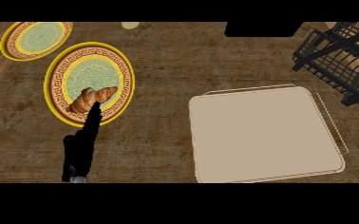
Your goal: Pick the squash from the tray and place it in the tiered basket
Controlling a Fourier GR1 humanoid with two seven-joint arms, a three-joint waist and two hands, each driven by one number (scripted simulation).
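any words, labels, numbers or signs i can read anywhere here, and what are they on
None: no words, numbers, labels or brand marks can be read in the head view.
The two plates carry only a key-pattern border, no letters.
The tray, the croissant, the wire basket and the counter are unmarked.
The left hand bears no marking either.

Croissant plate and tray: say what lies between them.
In the head view, only bare counter lies between the croissant plate and the tray; the left hand sits below the plate, outside that stretch.
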